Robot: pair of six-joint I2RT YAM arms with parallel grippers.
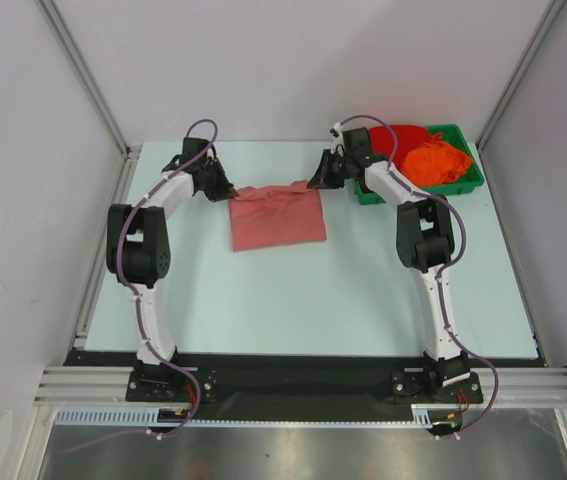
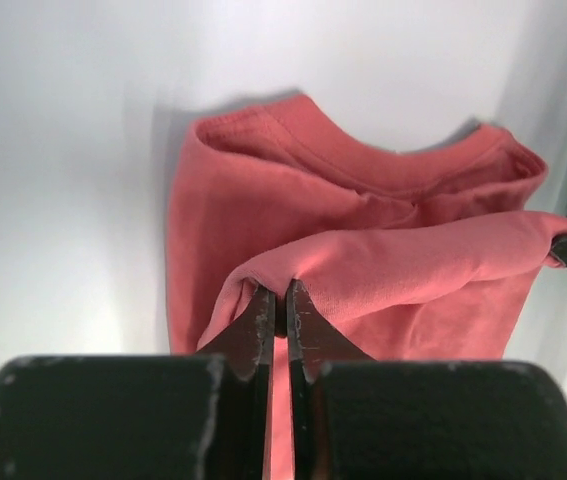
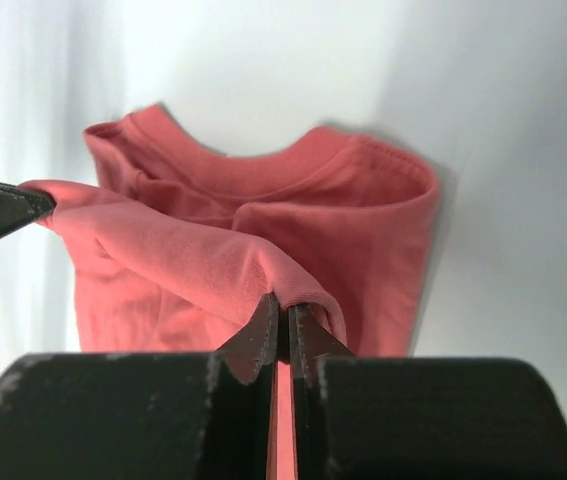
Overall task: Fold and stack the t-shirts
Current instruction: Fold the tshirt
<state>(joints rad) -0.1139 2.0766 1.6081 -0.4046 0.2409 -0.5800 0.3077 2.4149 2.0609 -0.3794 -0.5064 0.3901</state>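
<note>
The salmon t-shirt (image 1: 278, 218) lies partly folded on the desk (image 1: 313, 300), just left of the green tray (image 1: 463, 187). It looks light and limp and is likely to sag and drag, so it is best taken at edges or corners. The left hand (image 1: 225, 190) and the right hand (image 1: 318, 182) are each pressed together, pinching one lifted fold at opposite ends. There are three shirts: this one, plus one red t-shirt (image 1: 395, 135) and one orange t-shirt (image 1: 438, 160) heaped in the tray.
</note>
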